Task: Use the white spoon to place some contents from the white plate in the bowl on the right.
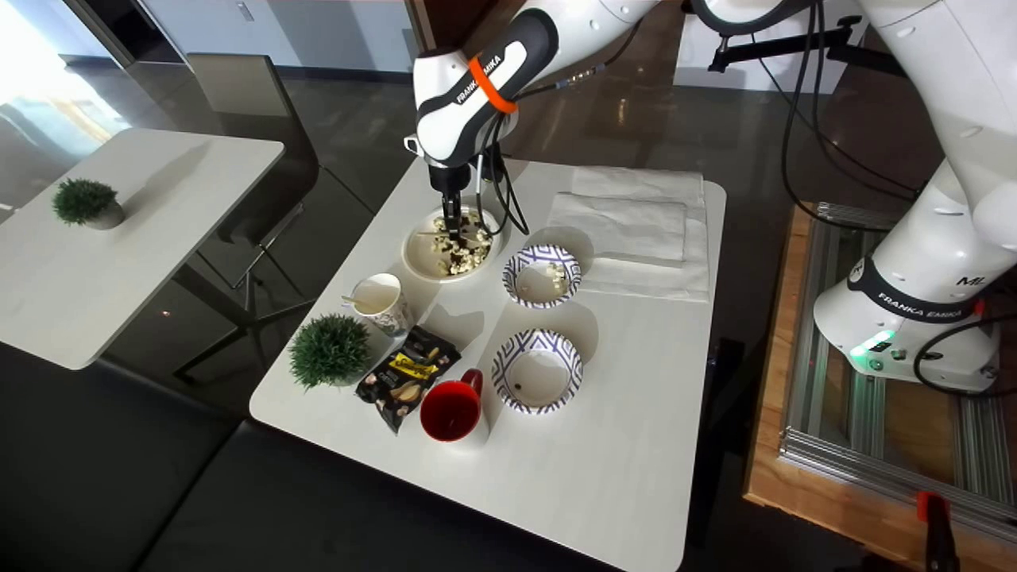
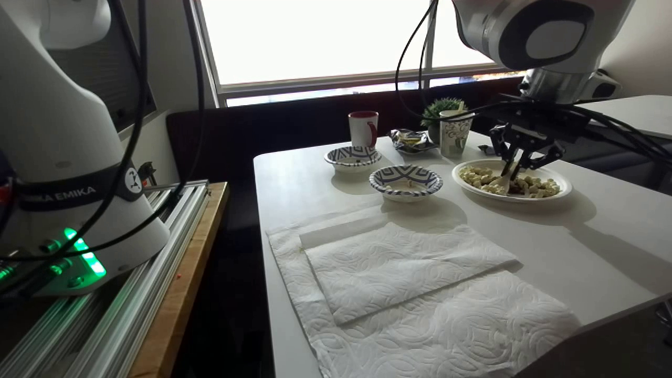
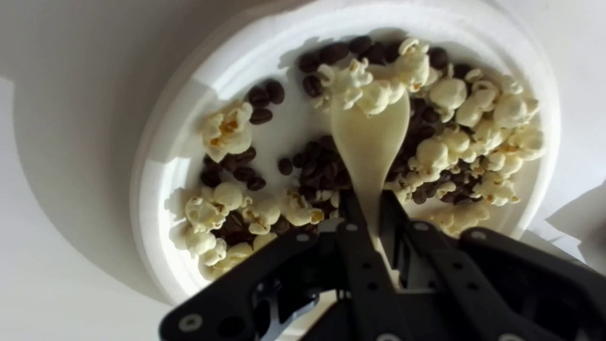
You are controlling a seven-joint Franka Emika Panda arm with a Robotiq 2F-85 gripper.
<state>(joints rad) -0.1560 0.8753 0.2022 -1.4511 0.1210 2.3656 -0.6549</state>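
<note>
White desk (image 1: 620,413) by a dark seat (image 1: 262,492), things packed fairly close. Robot arm (image 1: 477,95) reaches over one end, cables (image 1: 516,210) slack below the wrist: low sideways travel could snag a rim. White plate (image 3: 154,161) sits flat; looks light, so pushing down off-centre may skid or tip it. Bowl (image 2: 407,172) (my read of the target) is just beside the plate, not touching, few pale bits (image 1: 558,276) in it. Also looks light, so a bump would shove it. Claw (image 3: 372,206) is closed right down on the white spoon (image 3: 371,137), by its handle, nothing else held. Grip is near the scoop end on a slim shaft, so it may twist if the scoop hits resistance. Spoon angles steeply down into the plate; load could slide off on lift. Popcorn (image 3: 348,85) overlaps the scoop tip, can't tell if it's really riding on it. Coffee beans (image 3: 315,166), by the look of them, are smallest: likeliest to roll off.
</note>
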